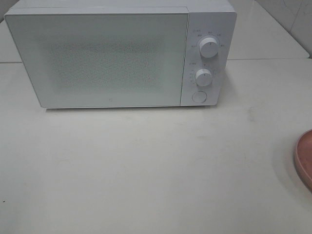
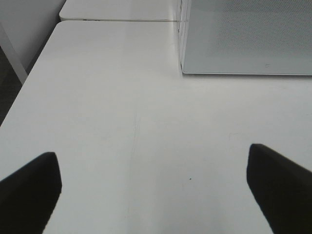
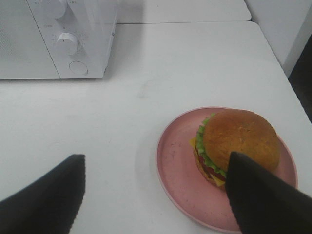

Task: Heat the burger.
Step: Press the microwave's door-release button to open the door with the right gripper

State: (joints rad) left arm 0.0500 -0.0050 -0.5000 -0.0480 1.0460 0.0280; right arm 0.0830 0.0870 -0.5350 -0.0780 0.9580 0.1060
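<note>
The burger (image 3: 239,139), with a golden-brown bun, green lettuce and red tomato, sits on a round pink plate (image 3: 178,161) in the right wrist view. My right gripper (image 3: 156,195) hangs open above the table just short of the plate, one finger (image 3: 258,195) overlapping the burger's near side in the picture. The white microwave (image 1: 119,53) stands at the back with its door shut. My left gripper (image 2: 153,187) is open over bare table, the microwave's front corner (image 2: 243,44) ahead of it. Neither gripper shows in the exterior high view.
Only the pink plate's rim (image 1: 303,158) shows at the right edge of the exterior high view. Two knobs (image 1: 208,47) and a round button (image 1: 199,96) sit on the microwave's right panel. The table's edge (image 2: 29,83) falls away beside the left gripper.
</note>
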